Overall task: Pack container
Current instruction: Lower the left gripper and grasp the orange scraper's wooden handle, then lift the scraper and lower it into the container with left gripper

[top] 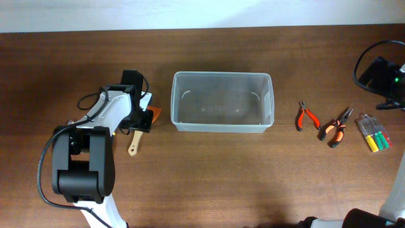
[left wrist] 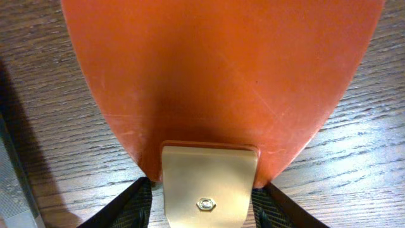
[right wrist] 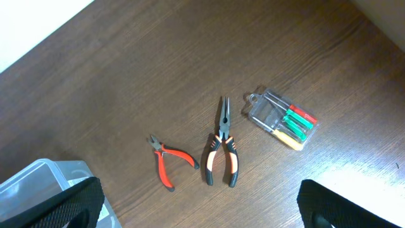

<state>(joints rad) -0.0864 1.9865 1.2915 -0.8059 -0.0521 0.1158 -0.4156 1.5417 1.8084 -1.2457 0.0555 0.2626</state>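
A clear plastic container (top: 221,125) stands empty at the table's middle; its corner shows in the right wrist view (right wrist: 38,183). My left gripper (top: 142,118) is closing on a spatula just left of the container, at the neck where the orange blade (left wrist: 221,76) meets the wooden handle (left wrist: 209,190). The handle end pokes out toward the front (top: 133,145). My right gripper (right wrist: 202,209) is open and empty, high above the tools at the far right.
Right of the container lie small red cutters (top: 307,118) (right wrist: 169,163), orange-and-black long-nose pliers (top: 335,126) (right wrist: 221,152) and a clear case of screwdrivers (top: 373,133) (right wrist: 282,119). The left arm's base (top: 82,168) stands at the front left.
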